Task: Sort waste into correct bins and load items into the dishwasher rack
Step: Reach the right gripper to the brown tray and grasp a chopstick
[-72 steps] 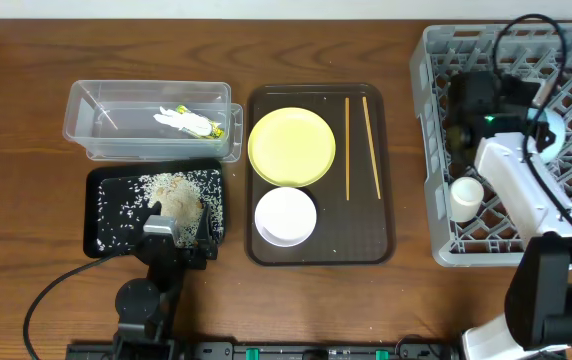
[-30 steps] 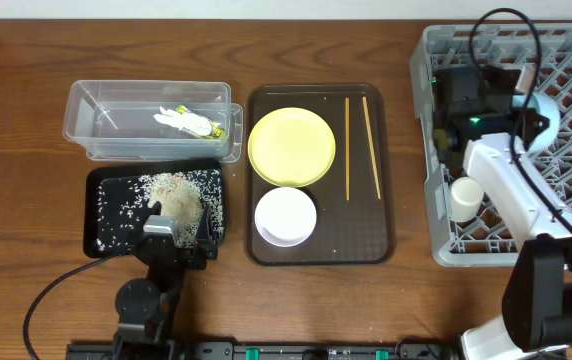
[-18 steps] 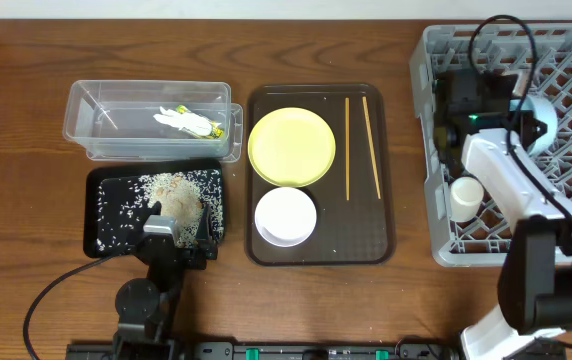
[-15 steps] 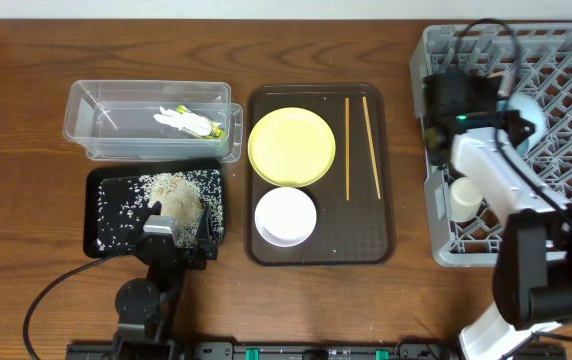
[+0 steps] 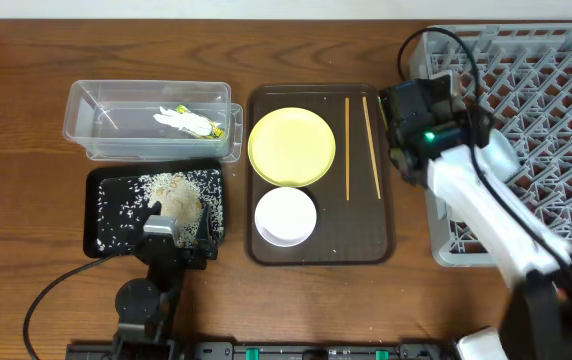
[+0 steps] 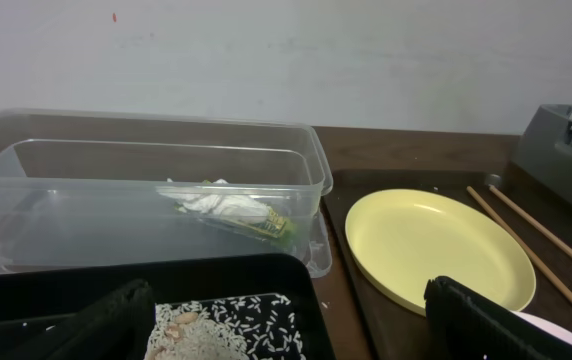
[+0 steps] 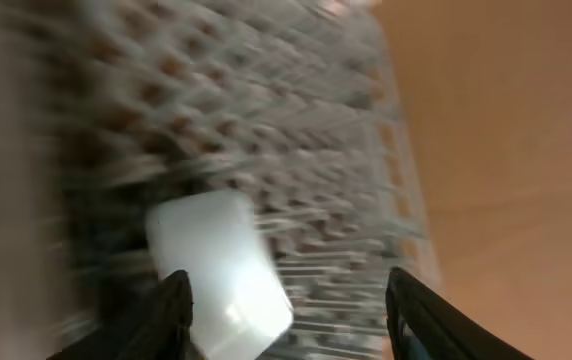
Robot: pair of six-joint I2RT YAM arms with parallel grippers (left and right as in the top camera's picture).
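Note:
My right gripper [image 5: 416,125] hangs over the left edge of the grey dishwasher rack [image 5: 556,90]. In the blurred right wrist view its jaws [image 7: 291,310] stand open and empty, with the white cup [image 7: 216,270] in the rack beyond them. A pale shape [image 5: 499,152] beside the arm may be part of the arm itself. The yellow plate [image 5: 291,146], white bowl [image 5: 285,216] and two chopsticks [image 5: 347,150] lie on the brown tray. My left gripper [image 5: 178,222] is open over the black tray [image 5: 101,180] of rice [image 5: 171,195]. Tissue and wrapper [image 5: 186,121] lie in the clear tub [image 5: 96,125].
The brown serving tray [image 5: 366,235] sits between the bins and the rack. The right arm's white link [image 5: 486,215] crosses the rack's front left corner. In the left wrist view the plate [image 6: 436,245] is just right of the tub [image 6: 146,190].
The right arm swung left from the middle of the rack to its left edge, and its jaws went from shut to open. The left arm has not moved.

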